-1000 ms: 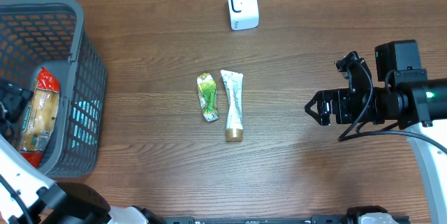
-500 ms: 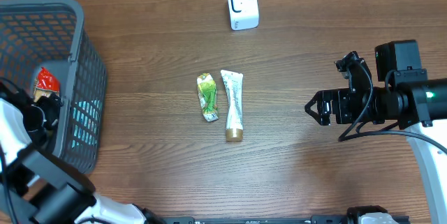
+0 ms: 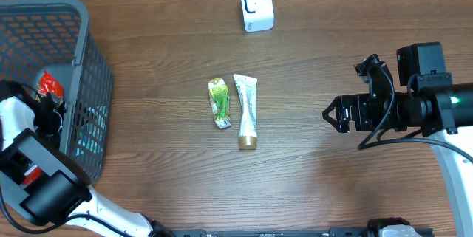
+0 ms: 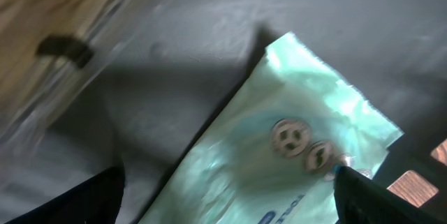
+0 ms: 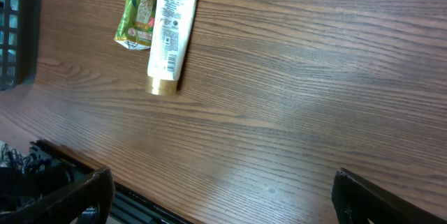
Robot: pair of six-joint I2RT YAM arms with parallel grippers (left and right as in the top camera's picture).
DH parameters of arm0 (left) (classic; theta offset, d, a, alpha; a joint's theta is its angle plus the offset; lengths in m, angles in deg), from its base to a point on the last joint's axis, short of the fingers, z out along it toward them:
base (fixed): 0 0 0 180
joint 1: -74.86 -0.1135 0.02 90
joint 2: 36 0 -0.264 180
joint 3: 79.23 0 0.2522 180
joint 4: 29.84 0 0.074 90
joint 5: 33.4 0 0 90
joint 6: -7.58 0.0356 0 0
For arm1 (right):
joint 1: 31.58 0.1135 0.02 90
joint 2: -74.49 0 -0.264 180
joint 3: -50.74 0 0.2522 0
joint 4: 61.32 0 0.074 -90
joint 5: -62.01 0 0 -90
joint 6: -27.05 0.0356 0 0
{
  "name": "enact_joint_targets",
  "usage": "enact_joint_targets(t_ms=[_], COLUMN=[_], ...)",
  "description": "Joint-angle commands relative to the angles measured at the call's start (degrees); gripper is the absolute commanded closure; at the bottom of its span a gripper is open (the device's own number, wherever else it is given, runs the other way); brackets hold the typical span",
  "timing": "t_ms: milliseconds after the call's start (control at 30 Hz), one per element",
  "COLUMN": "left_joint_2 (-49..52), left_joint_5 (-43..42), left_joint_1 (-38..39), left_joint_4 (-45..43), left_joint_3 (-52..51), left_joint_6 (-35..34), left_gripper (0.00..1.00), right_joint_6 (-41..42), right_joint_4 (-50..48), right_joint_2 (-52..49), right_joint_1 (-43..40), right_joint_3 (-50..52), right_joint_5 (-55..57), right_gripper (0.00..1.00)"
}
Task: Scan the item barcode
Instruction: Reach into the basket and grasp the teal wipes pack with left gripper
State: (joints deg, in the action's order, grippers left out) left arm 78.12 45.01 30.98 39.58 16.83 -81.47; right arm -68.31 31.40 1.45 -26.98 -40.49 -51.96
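Over the last second the left arm had swung further into the basket (image 3: pixel 81 15). A snack pack (image 3: pixel 48 83) that lay in full sight there a second earlier was now mostly under the arm, with only its red end showing. In the wrist view the left tool (image 4: pixel 227 182) hung over a pale packet (image 4: pixel 279 154) on the basket floor. Its fingers were wide apart to either side, not clamped on anything. Whether that packet was the same pack I could not tell. My reading: the pick was being lined up, so no item was yet on its way to the scanner (image 3: pixel 256 6), which stood well apart at the far edge of the table (image 3: pixel 332 193).

The right tool (image 3: pixel 334 114) had not moved and was also spread wide and empty, off to the right. A tube (image 3: pixel 247 110) and a green sachet (image 3: pixel 219 102) lay side by side mid-table. The basket wall would likely hamper the lift out, and the tube and sachet sat near the line toward the scanner.
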Motion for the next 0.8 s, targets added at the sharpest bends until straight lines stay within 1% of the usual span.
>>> enact_joint_targets(t_ms=[0,33,100,167,200,233,400,500,667,700,767], left_joint_2=[5.68,6.27,7.3,7.76,7.82,7.82,7.78,7.78,7.67,7.54,7.21], left_joint_5=[-0.66,-0.44,0.2,0.76,1.44,2.12,6.43,7.98,9.68,9.68,9.66], left_joint_1=[2.38,2.75,3.39,3.48,3.45,3.45,3.23,3.23,3.26,3.26,3.37], left_joint_4=[-0.26,-0.24,-0.07,0.02,0.09,0.26,1.77,6.58,16.44,19.54,23.41], left_joint_3=[-1.16,-1.16,-1.18,-1.2,-1.2,-1.2,-0.48,4.87,18.69,23.74,30.64], left_joint_6=[3.26,3.41,3.39,3.37,3.34,3.34,1.55,1.51,1.36,0.57,0.24], left_gripper=[0.18,0.25,0.52,0.76,0.87,0.96,0.96,0.96,0.96,0.96,0.96], right_joint_6=[-0.52,-0.52,-0.5,-0.5,-0.5,-0.5,-0.5,-0.5,-0.5,-0.5,-0.5], right_joint_4=[-0.2,-0.2,-0.17,-0.15,-0.13,-0.04,0.26,0.26,0.26,0.24,0.24], right_joint_2=[0.13,0.13,0.13,0.13,0.13,0.13,0.13,0.13,0.13,0.13,0.13], right_joint_1=[0.22,0.22,0.22,0.22,0.22,0.22,0.22,0.22,0.22,0.22,0.22], right_joint_3=[-1.25,-1.25,-1.25,-1.25,-1.25,-1.25,-1.25,-1.25,-1.25,-1.25,-1.25], right_joint_5=[-0.04,-0.04,-0.04,-0.04,-0.04,-0.04,-0.07,-0.04,-0.04,-0.04,-0.04], right_gripper=[0.0,0.0,0.0,0.0,0.0,0.0,0.0,0.0,0.0,0.0,0.0])
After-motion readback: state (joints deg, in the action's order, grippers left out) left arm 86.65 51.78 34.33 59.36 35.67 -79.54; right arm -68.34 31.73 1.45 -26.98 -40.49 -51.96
